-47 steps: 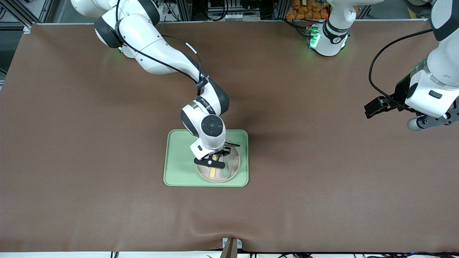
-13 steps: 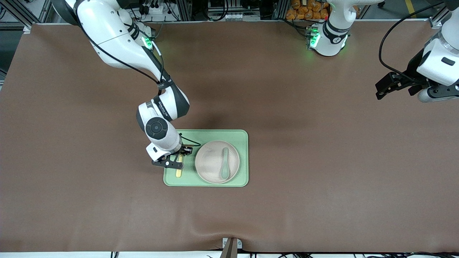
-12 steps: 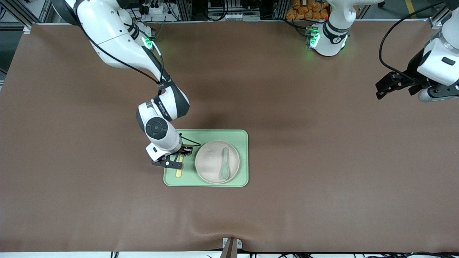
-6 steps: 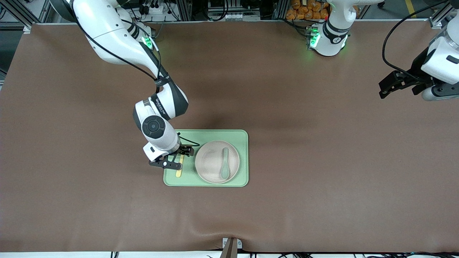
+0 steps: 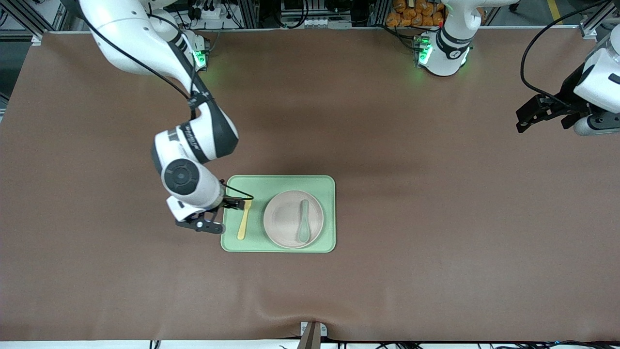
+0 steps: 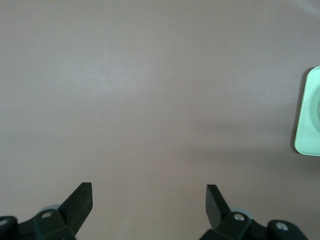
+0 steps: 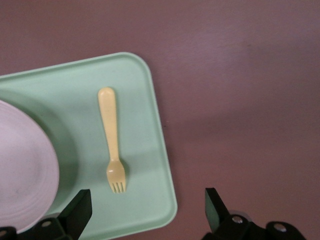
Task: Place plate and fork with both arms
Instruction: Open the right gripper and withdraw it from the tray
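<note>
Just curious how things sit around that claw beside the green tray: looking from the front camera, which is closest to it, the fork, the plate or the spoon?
From the right claw, which hangs open over the tray's edge at the right arm's end:
1. Fork, on the tray beside the claw.
2. Plate, on the tray beside the fork.
3. Spoon, lying in the plate, toward the left arm's end.

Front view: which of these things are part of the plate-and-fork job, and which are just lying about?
Job: tray; plate on the tray; fork beside it on the tray; right gripper, open at the tray's edge; left gripper, open, waiting.
Lying about: spoon on the plate.
</note>
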Available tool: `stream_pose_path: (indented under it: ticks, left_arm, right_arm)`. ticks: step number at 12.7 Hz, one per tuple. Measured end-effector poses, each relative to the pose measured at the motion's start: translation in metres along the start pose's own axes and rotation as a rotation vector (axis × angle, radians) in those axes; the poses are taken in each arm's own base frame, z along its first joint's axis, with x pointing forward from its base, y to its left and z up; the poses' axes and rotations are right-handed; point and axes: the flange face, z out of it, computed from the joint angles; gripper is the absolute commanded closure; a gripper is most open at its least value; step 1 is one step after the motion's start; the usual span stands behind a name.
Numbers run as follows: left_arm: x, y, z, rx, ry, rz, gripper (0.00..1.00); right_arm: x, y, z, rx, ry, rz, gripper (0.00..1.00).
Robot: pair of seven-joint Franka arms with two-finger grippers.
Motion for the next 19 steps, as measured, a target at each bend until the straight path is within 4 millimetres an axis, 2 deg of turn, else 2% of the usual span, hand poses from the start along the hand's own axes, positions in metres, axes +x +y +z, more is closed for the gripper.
stream_pose_path:
  ticks: [6, 12, 19]
  left_arm:
    - [0.000, -0.002, 0.000, 0.000, -0.001, -0.004, 0.00]
    - [0.001, -0.008, 0.003, 0.002, -0.008, -0.015, 0.00]
    - [0.001, -0.010, 0.005, 0.002, -0.010, -0.018, 0.00]
  right_arm:
    - [0.011, 0.093, -0.085, -0.006, -0.033, -0.059, 0.00]
    - [-0.012, 0.153, -0.172, 0.008, -0.013, -0.064, 0.00]
    - [-0.031, 0.215, -0.221, 0.027, 0.027, -0.067, 0.00]
